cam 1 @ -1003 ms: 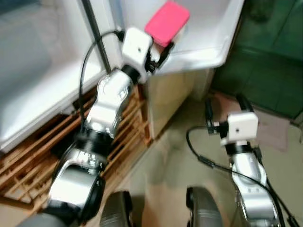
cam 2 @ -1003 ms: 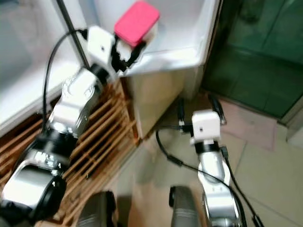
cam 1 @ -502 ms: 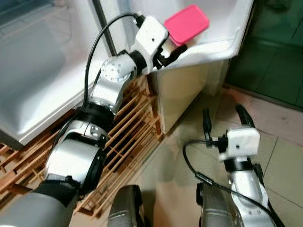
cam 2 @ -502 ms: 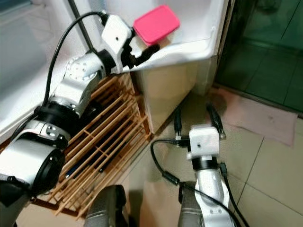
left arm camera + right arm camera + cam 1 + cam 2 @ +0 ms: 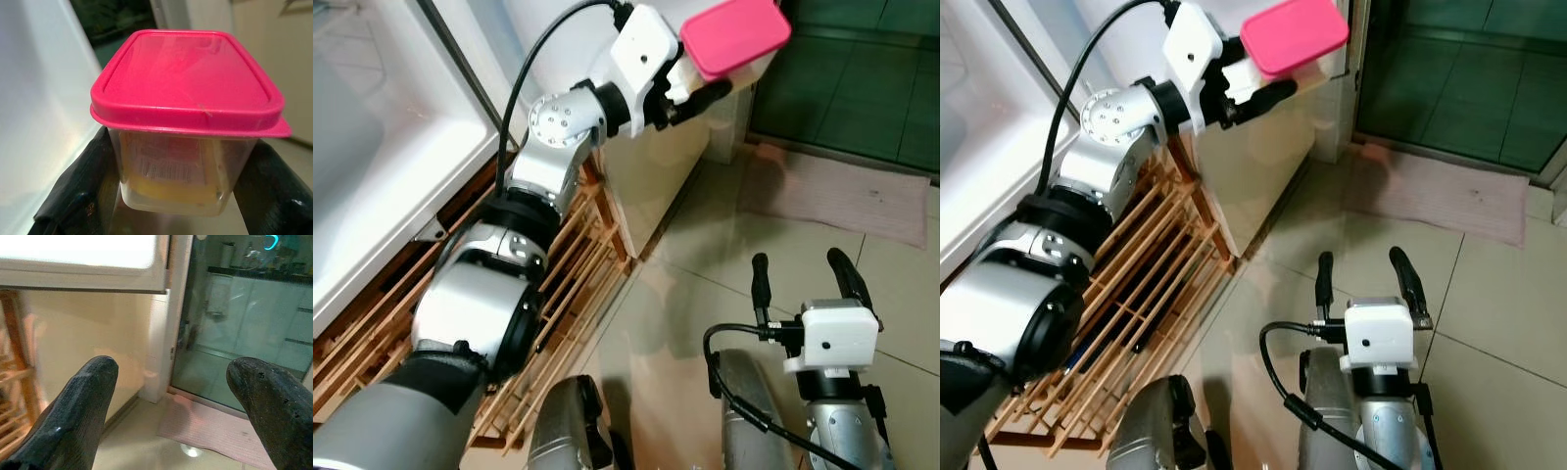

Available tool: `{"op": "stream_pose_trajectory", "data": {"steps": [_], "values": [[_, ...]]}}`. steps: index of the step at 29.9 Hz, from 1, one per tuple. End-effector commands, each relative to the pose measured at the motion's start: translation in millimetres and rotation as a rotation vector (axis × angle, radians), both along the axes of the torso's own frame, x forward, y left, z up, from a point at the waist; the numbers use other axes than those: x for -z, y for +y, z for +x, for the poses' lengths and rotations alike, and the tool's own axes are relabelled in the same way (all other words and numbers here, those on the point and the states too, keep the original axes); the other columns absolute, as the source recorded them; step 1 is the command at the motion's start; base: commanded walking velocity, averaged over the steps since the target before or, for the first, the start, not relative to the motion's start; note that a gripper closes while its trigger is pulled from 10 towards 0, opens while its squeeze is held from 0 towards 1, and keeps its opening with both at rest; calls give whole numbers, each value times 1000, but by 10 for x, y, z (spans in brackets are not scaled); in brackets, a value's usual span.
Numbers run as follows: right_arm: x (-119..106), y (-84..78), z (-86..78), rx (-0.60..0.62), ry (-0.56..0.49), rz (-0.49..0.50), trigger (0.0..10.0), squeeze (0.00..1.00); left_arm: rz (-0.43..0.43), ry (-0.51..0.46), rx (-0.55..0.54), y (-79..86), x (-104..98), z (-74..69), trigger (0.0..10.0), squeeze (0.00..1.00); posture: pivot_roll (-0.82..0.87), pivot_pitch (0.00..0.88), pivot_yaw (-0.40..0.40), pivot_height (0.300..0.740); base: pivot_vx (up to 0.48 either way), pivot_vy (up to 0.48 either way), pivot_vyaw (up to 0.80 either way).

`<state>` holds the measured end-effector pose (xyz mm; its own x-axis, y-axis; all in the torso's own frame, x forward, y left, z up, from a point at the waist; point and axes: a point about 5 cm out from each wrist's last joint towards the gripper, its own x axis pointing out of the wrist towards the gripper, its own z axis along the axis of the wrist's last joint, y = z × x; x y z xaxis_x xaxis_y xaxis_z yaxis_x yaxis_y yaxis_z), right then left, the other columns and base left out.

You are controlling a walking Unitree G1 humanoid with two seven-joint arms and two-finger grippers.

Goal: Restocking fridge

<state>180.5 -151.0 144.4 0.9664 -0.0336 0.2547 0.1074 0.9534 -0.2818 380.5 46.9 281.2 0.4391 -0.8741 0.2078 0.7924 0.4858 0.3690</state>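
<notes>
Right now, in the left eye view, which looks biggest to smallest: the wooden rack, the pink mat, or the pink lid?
1. Wooden rack, clearly the biggest.
2. Pink mat.
3. Pink lid, smallest, though it is held up nearer the camera by the left tool, so it looks bigger.

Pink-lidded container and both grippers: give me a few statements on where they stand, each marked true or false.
1. The left gripper grips the pink-lidded container by its clear sides. True.
2. The container's lid is off. False: the pink lid sits closed on top.
3. The right gripper holds a bottle. False: its fingers are spread and empty.
4. The right gripper hangs low over the tiled floor. True.
5. The container rests on the wooden rack. False: it is held raised, above the rack.
</notes>
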Motion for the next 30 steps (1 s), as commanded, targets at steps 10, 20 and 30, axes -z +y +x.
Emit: {"op": "stream_pose_trajectory", "data": {"steps": [10, 20, 30], "values": [[-54, -36, 275, -24, -38, 20, 10000, 0, -123, -8, -212, 324, -63, 105, 10000, 0, -300, 51, 153, 609, 0, 0, 0], [-93, -154, 408, 11, -62, 33, 10000, 0, -317, -35, -191, 324, -104, -189, 10000, 0, -282, 15, 136, 609, 132, 0, 0], [-44, -183, 448, 19, -53, 59, 10000, 0, -274, -2, -160, 268, 11, -343, 10000, 0, -266, 0, 131, 609, 464, 0, 0]]}}
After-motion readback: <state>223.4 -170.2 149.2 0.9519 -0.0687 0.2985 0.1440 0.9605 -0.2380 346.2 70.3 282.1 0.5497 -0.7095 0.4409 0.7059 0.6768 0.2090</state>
